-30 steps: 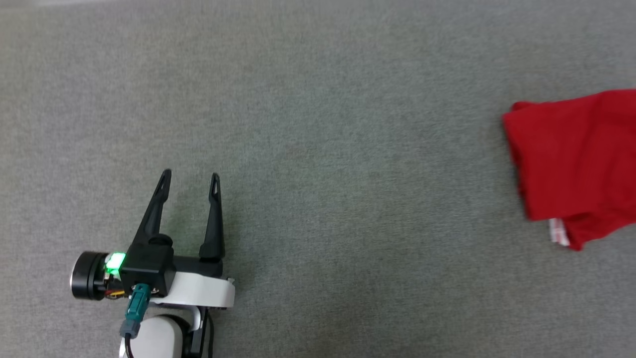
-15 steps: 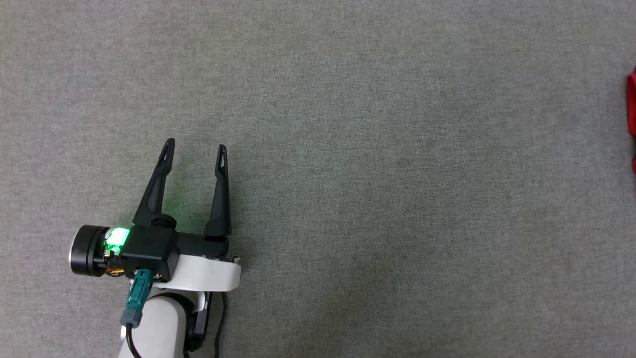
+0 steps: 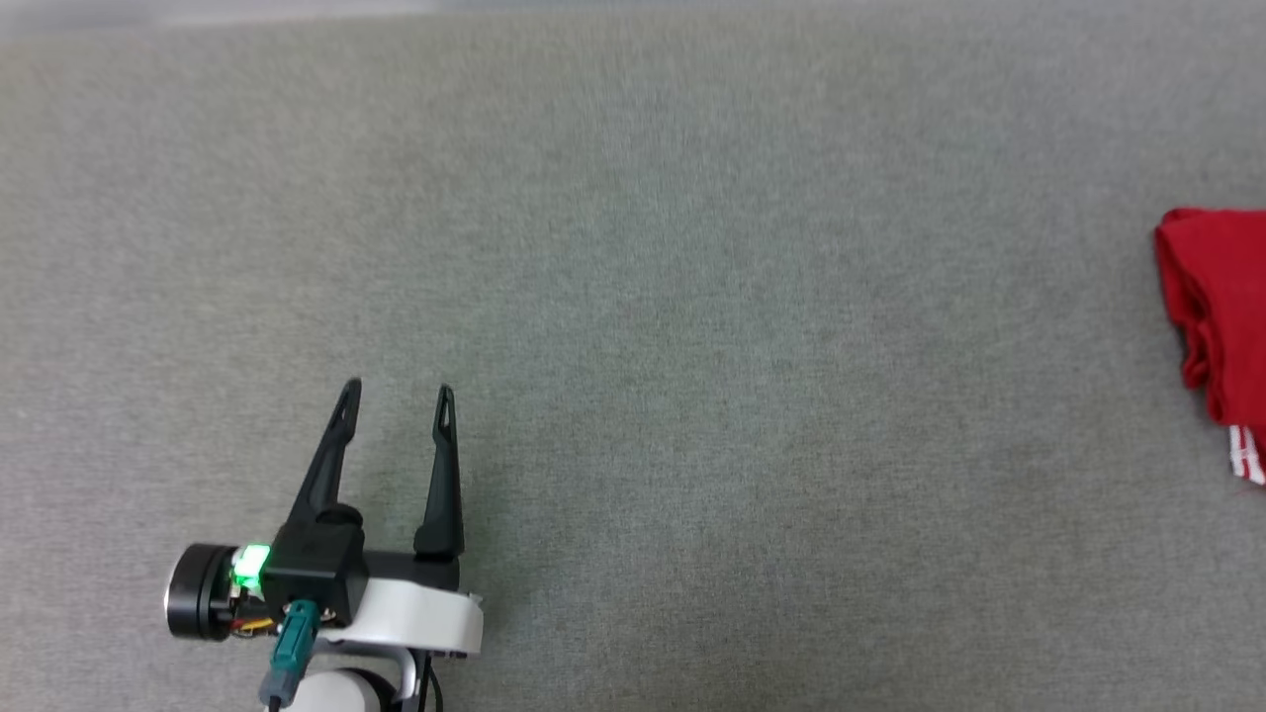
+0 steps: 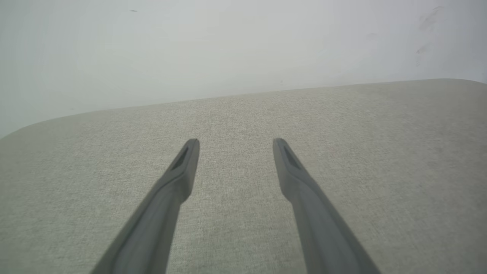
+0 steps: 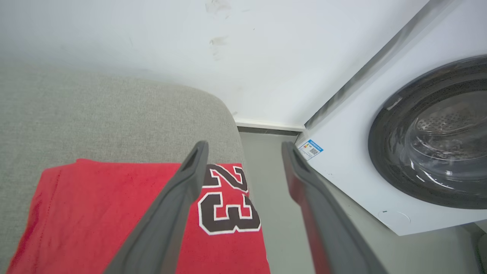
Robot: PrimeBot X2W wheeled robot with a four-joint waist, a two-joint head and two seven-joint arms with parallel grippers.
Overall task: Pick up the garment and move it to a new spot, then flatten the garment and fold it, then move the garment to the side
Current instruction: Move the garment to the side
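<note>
Left hand [image 3: 398, 388] hovers over the near-left part of the grey fabric tabletop [image 3: 692, 346], its two dark fingers spread apart and nothing between them. The wrist view confirms it: left hand [image 4: 236, 142] open over bare fabric. Over on the other side, the right hand [image 5: 245, 145] is spread too and gripping nothing. It hangs above the garment [image 5: 114, 213], which lies in a compact red rectangle with the "23" facing up. The garment [image 3: 1212, 316] sits right along the right edge, well short of the far right corner, with a washing machine [image 5: 430, 133] just beyond. Judging by that tidy shape and its place off to the side, folding looks done and the final move looks finished or all but finished
</note>
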